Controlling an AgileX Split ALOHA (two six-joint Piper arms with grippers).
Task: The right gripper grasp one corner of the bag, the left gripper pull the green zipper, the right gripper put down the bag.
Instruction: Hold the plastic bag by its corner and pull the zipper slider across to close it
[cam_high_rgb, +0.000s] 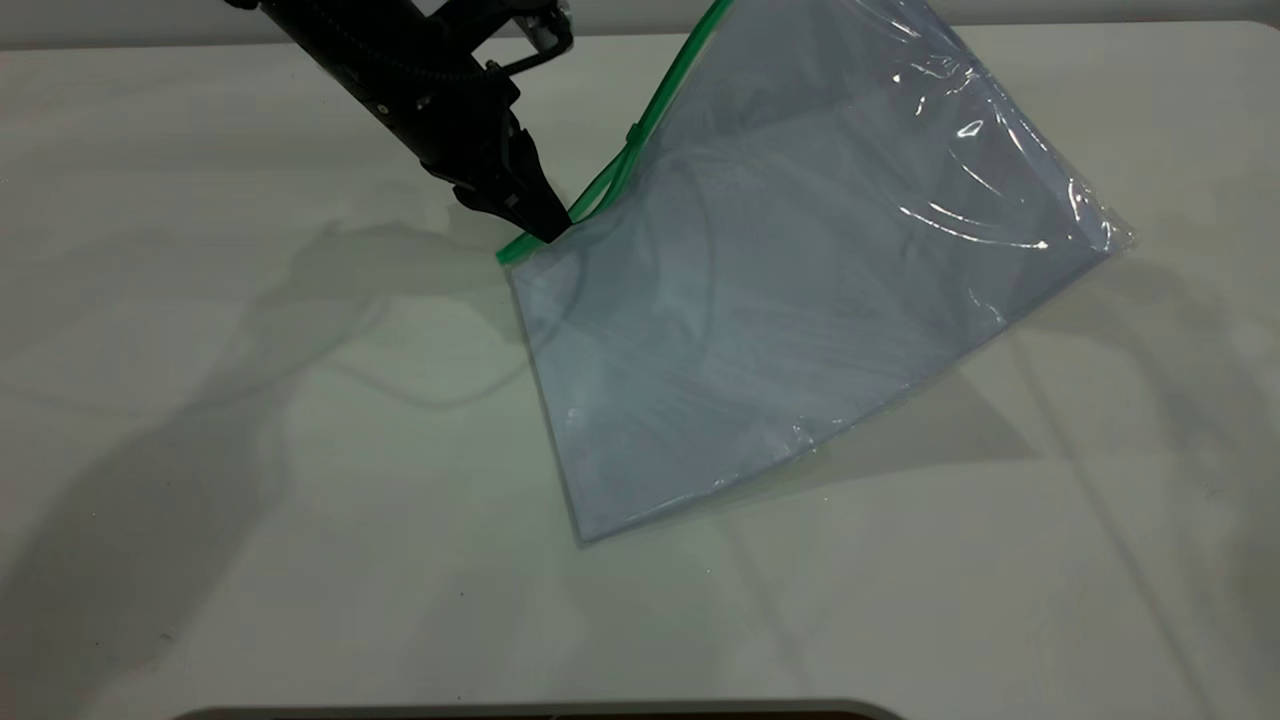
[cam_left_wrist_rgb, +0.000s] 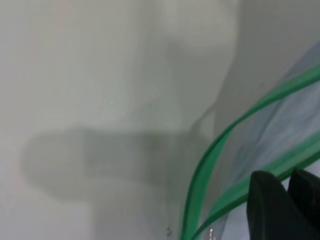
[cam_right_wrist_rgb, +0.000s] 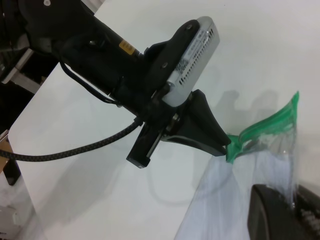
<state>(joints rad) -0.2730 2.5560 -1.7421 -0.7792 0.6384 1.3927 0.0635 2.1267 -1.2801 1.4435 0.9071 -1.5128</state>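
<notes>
Worktop (cam_high_rgb: 250, 500): plain white, matte, fills nearly the whole ext. view; soft grey shadows of arm and bag across it. Dark rounded edge at the near side. Right wrist view shows the worktop's far edge w/ dark clutter beyond, not identifiable.

Bag (cam_high_rgb: 760, 300): clear plastic sleeve, bluish-white sheets inside, held up tilted. Lowest corner touches the worktop near centre; upper part runs out of the ext. view at top. Glare streaks on the right side of the plastic. Green strip (cam_high_rgb: 640, 130) trims the edge facing the left arm; its two halves stand parted below a small dark-green mark part-way up the strip (left wrist view shows two green bands (cam_left_wrist_rgb: 210, 165) diverging).

Left arm: black, comes in from top left of ext. view, ribbed cable along it. Left end effector (cam_high_rgb: 553, 232) sits at the lower end of the green strip, pointed jaws together, over the strip a little up from that corner; right wrist view confirms (cam_right_wrist_rgb: 227, 149). Slider itself not visible between the jaws.

Right end effector (cam_right_wrist_rgb: 282, 212): only two blunt dark fingers seen in its own wrist view, w/ bag plastic against them; cannot tell whether clamped or apart
</notes>
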